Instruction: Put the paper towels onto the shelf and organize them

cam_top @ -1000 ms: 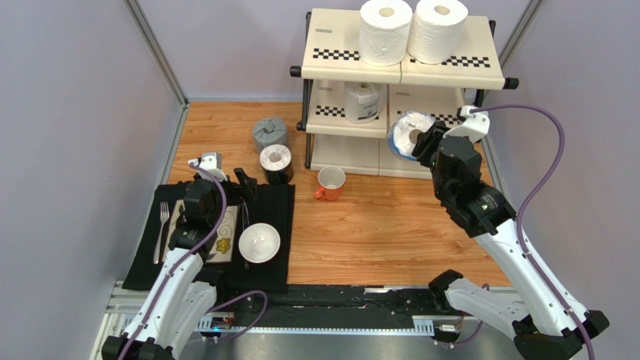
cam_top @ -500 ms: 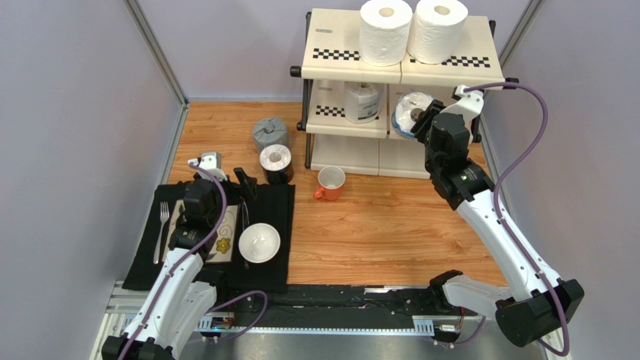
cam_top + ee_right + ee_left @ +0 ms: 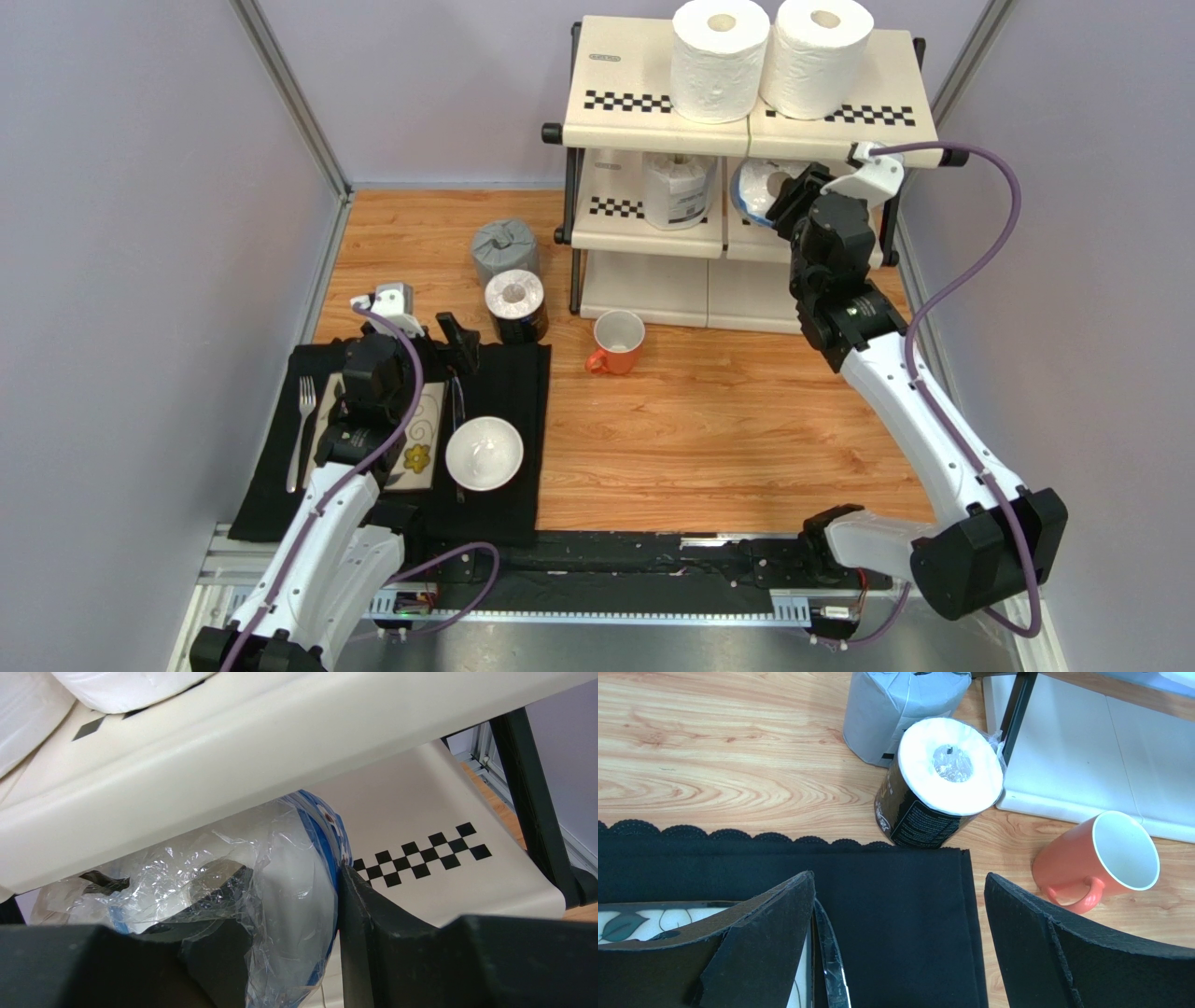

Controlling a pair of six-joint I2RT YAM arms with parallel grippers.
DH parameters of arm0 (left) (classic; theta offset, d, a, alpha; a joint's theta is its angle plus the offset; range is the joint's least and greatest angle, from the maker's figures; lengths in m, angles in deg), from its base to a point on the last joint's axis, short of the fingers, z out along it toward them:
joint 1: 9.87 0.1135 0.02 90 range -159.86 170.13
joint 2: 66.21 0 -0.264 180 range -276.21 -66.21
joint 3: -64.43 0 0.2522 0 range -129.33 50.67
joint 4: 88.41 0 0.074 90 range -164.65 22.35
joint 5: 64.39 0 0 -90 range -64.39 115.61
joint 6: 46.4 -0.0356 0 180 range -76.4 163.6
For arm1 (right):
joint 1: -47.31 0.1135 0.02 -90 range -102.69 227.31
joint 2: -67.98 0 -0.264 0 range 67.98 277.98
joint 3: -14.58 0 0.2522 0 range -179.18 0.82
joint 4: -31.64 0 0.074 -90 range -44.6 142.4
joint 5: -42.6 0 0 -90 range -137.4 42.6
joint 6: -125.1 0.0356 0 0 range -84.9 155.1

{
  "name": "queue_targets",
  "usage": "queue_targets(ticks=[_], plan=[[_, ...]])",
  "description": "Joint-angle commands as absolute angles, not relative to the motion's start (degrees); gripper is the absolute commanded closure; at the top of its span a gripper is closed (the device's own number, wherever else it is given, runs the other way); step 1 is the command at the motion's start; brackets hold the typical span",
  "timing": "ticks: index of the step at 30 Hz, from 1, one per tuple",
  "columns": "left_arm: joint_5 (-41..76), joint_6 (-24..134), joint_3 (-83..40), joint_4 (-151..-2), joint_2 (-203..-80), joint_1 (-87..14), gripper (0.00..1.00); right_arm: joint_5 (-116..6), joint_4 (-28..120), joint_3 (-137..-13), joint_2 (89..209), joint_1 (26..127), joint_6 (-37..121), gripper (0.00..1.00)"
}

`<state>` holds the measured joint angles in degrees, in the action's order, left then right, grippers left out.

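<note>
Left gripper (image 3: 898,882) hangs wide open over the black mat (image 3: 899,952), idle. Right gripper (image 3: 786,196) clamps the blue-wrapped roll (image 3: 298,875) at the shelf (image 3: 631,77), on the right side of the middle tier (image 3: 421,812). Best to push it deeper, clear of the top panel (image 3: 210,756), before release. The wrist view shows the roll tucked just under that panel; the overhead view hides this.

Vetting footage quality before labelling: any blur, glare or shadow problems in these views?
Top external: sharp, evenly lit. Left wrist: crisp on the black-wrapped roll. Right wrist: very close, with bright highlights on the crinkled film of the blue-wrapped roll.
</note>
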<state>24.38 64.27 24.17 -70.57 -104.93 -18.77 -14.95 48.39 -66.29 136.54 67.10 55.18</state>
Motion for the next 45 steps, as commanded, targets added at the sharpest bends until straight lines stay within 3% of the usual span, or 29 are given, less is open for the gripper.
queue_targets(ticks=[1, 8, 11, 12, 13, 16, 21, 24, 37, 45], plan=[[23.85, 64.17, 23.95, -72.54, -105.15, -18.83, 0.01, -15.67, 40.74, -67.38, 138.03, 65.85, 55.49, 0.86], [23.59, 63.99, 23.78, -72.45, -105.32, -18.83, 0.01, -17.86, 41.36, -67.39, 140.75, 64.71, 57.25, 0.85], [23.59, 63.99, 23.87, -72.37, -105.32, -18.83, 0.01, -18.13, 41.36, -67.21, 141.37, 64.53, 57.95, 0.80], [23.59, 63.82, 23.87, -72.45, -105.41, -18.83, 0.01, -18.22, 41.45, -67.21, 141.54, 64.45, 57.87, 0.77], [23.68, 63.90, 23.87, -72.45, -105.50, -18.74, 0.01, -18.30, 41.71, -67.47, 141.81, 64.45, 57.95, 0.64], [23.50, 63.81, 23.69, -72.45, -105.76, -18.83, 0.01, -18.48, 42.85, -68.17, 142.95, 64.18, 58.30, 0.49], [23.24, 63.99, 23.60, -72.37, -105.85, -18.74, 0.01, -19.09, 42.77, -68.09, 142.96, 63.74, 58.74, 0.32], [23.15, 63.99, 23.60, -72.28, -105.85, -18.74, 0.01, -19.01, 42.50, -68.18, 142.60, 63.48, 58.22, 0.27], [22.89, 64.52, 23.43, -72.71, -105.59, -18.83, 0.01, -23.48, 40.57, -70.02, 143.13, 61.19, 57.42, 0.24], [20.25, 65.31, 22.02, -74.38, -99.09, -18.83, 0.01, -31.48, 39.08, -70.73, 144.18, 56.10, 59.53, 0.24]])
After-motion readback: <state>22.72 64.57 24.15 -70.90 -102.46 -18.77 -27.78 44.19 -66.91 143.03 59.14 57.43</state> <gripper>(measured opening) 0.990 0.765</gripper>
